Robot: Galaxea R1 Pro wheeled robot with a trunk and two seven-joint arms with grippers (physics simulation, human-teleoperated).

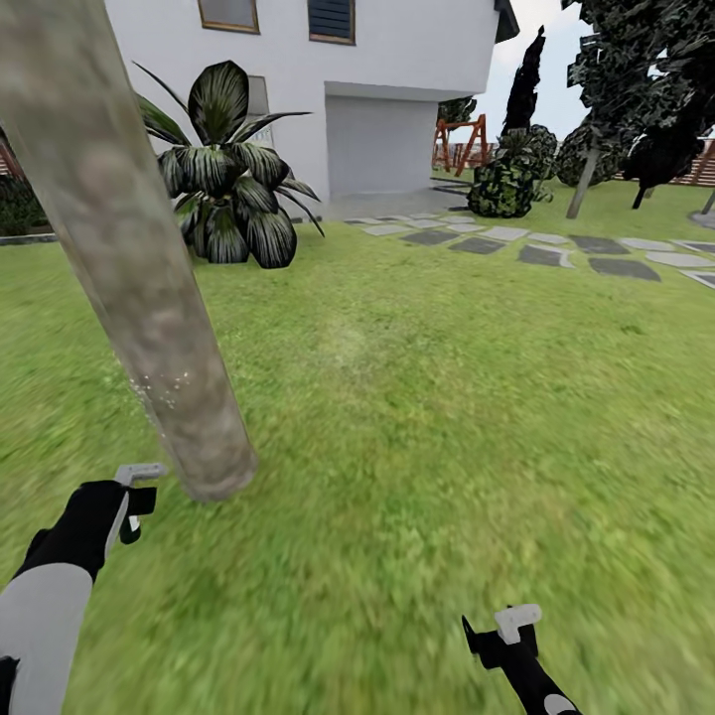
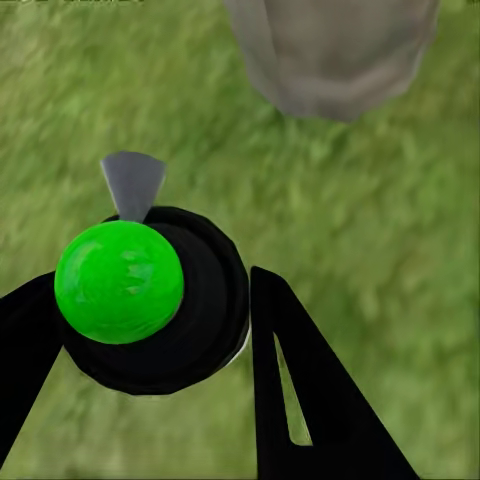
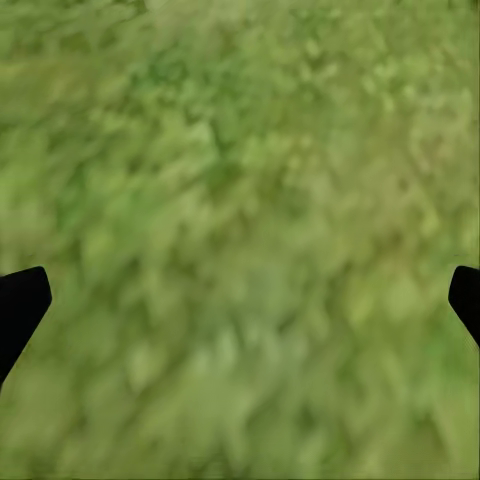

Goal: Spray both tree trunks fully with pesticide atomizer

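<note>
Holding the sprayer clamped in the left end effector just near the tree trunk, right end effector wide open and empty, so a bad aim probably mists grass instead.

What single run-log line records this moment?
left end effector: shut on atomizer | right end effector: open over grass | tree trunk: close ahead-left

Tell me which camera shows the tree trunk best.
The head view: the tree trunk runs from the top edge to its base on the grass. The left wrist view catches just its base beyond the held atomizer; the right wrist view shows grass.
</note>
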